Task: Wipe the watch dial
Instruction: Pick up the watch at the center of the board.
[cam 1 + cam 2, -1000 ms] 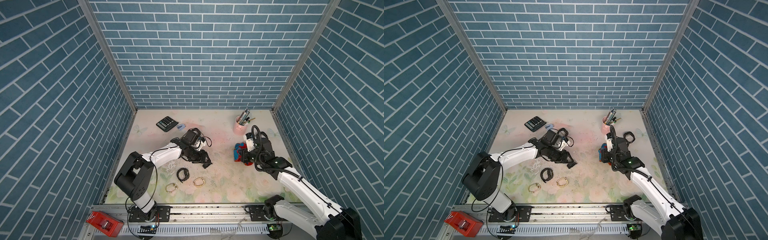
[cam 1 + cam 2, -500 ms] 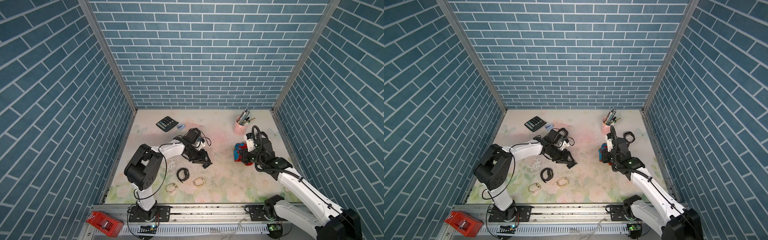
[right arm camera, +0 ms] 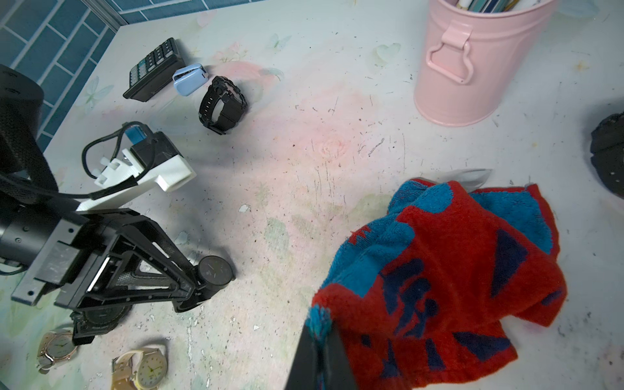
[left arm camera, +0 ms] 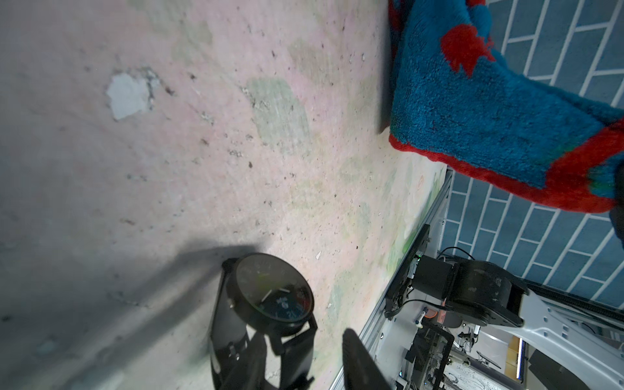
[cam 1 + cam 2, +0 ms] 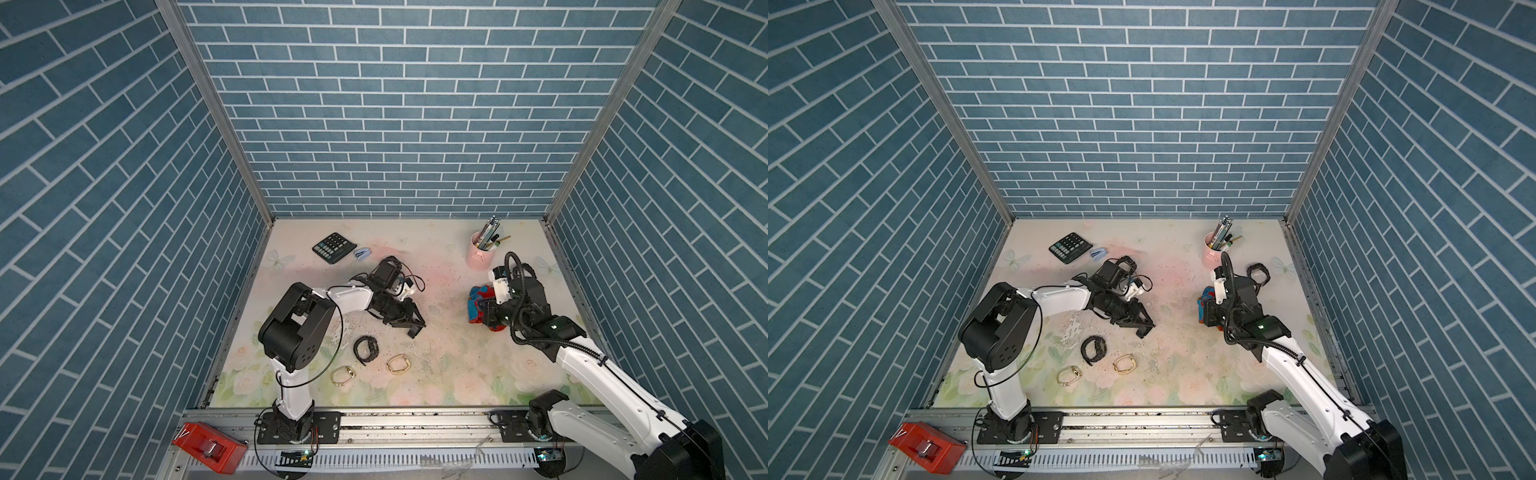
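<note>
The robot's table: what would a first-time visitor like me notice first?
Probably the red and blue towel, pinched in the right gripper on the right. Next, the black watch at the tips of the left gripper near the middle, then the pink bucket of pens at the back right.

1. Black watch [image 4: 273, 297], well apart from the pink cup [image 3: 499, 77]: its strap is cut off by the frame edge and its dial lettering is blurred.
2. Second dark watch [image 3: 607, 155], near the cup: half out of frame.
3. Right gripper [image 3: 320, 334]: only its fingertips show, pinching the towel [image 3: 439, 270].
</note>
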You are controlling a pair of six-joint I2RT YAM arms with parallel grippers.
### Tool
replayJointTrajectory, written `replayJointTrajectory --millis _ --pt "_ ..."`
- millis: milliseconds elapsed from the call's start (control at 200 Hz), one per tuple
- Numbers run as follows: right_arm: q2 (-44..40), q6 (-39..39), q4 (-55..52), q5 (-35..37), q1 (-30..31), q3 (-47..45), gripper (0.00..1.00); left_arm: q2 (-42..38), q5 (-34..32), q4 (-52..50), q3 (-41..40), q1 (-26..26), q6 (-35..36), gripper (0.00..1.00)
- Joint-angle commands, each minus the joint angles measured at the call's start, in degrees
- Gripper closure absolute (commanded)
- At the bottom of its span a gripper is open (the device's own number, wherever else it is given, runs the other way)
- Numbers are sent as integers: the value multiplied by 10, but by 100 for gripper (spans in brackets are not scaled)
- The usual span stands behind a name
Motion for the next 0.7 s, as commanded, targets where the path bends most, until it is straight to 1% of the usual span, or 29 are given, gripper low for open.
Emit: replayJointTrajectory --millis 0,95,210,320,415,545,695 --pt "-8 5 5 4 -2 -9 100 5 0 23 -12 2 -15 66" --pt "-5 5 5 -3 -2 -6 100 3 2 63 -31 2 -42 67" --pt "-8 5 7 3 -2 -10 100 10 4 78 -40 3 -58 69" --pt "-10 6 6 -2 -2 -9 100 6 10 127 -63 1 -89 69" --pt "-12 5 10 3 -2 -15 100 12 13 147 -69 2 -100 74" --pt "-12 8 5 -2 -2 -10 100 11 22 216 -96 2 -148 82" --pt "-16 5 7 9 -2 -16 100 8 25 246 -108 1 -164 88"
